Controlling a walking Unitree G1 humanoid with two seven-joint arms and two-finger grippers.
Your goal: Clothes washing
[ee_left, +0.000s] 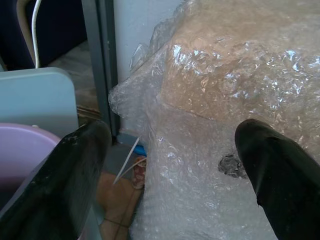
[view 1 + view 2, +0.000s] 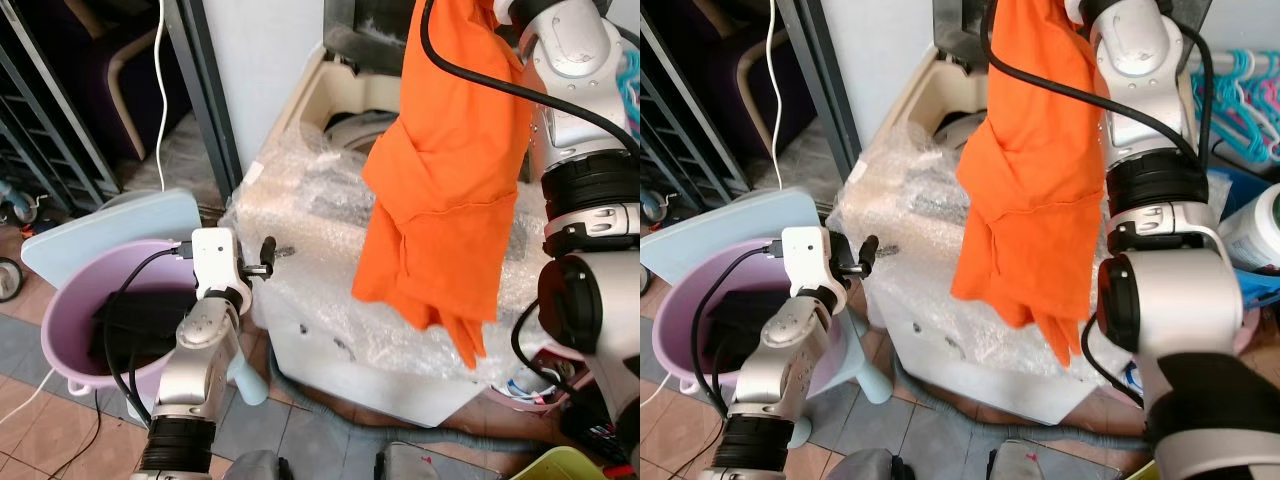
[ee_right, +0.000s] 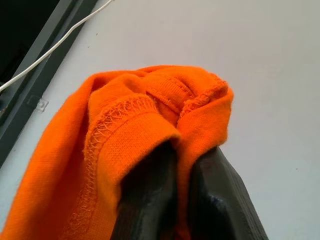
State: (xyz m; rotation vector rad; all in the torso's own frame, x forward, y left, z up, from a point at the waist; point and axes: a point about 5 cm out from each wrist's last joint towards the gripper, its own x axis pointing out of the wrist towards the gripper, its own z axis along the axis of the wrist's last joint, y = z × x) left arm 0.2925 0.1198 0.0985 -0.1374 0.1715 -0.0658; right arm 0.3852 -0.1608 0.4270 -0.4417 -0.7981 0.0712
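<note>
Laundry is mid-transfer, by the look of it: the right gripper (image 3: 175,200) is raised high at the far right of the scene, its two black fingers pressed together on a bunched fold of the bright orange knit garment (image 2: 445,190), which hangs down long and loose in front of the white washing machine wrapped in clear bubble wrap (image 2: 330,300). The garment's lowest tip dangles over the near right part of the machine's wrapped top, while the open tub (image 2: 350,125) lies farther back and to the left of the cloth. So the pick-up seems done and the drop into the tub not yet made; the cloth would need carrying farther back and left, then lowering and releasing. The left gripper (image 1: 170,150) is held low at the machine's left side, its fingers spread wide apart and holding nothing, pointed at the bubble wrap. Beside it on the left stands a round lilac plastic basin (image 2: 75,290) with dark items inside, possibly more washing waiting, though what they are cannot be told.
</note>
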